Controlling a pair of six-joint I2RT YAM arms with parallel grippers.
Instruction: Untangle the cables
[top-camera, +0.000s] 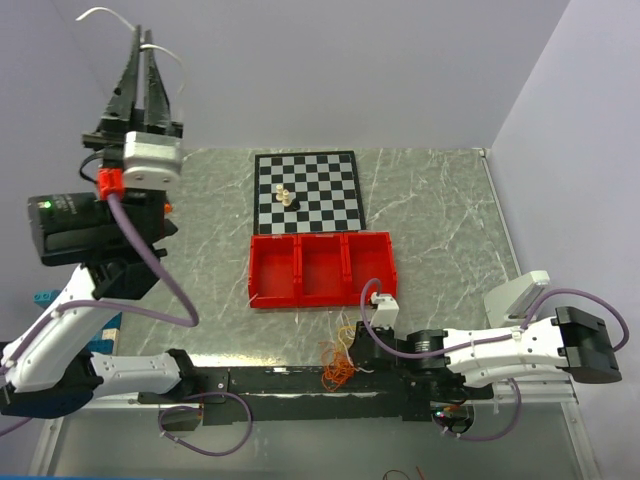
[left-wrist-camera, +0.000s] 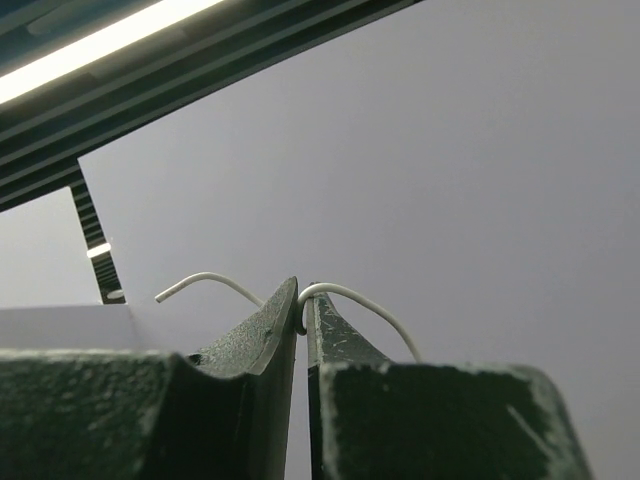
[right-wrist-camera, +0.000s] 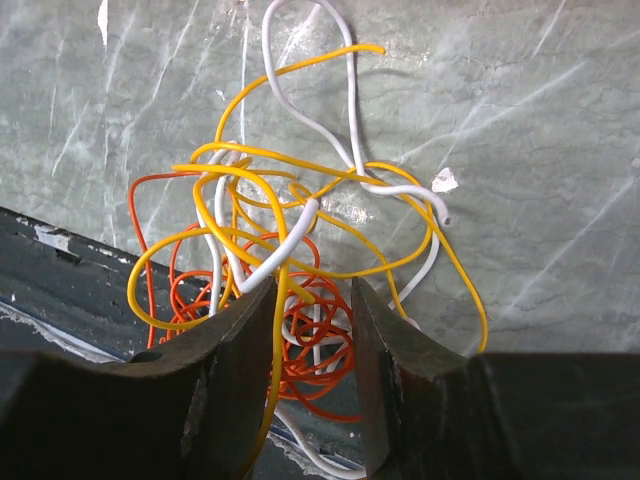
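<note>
My left gripper (top-camera: 146, 55) is raised high at the far left, pointing up, and is shut on a white cable (top-camera: 100, 13). In the left wrist view the white cable (left-wrist-camera: 352, 297) is pinched between the fingertips of the left gripper (left-wrist-camera: 302, 303), and both ends arch out sideways. A tangle of yellow, red-orange and white cables (top-camera: 338, 362) lies at the table's near edge. My right gripper (top-camera: 357, 345) is low beside it. In the right wrist view the right gripper (right-wrist-camera: 312, 300) is open over the tangle (right-wrist-camera: 300, 250), with orange loops between the jaws and a yellow cable (right-wrist-camera: 275, 350) along the left finger.
A chessboard (top-camera: 330, 185) with a few pieces (top-camera: 284, 196) lies at the back centre. A red three-compartment tray (top-camera: 322, 240) sits in front of it. The white camera housing on my right wrist is by the tray's right corner. A black rail (top-camera: 290, 383) runs along the near edge.
</note>
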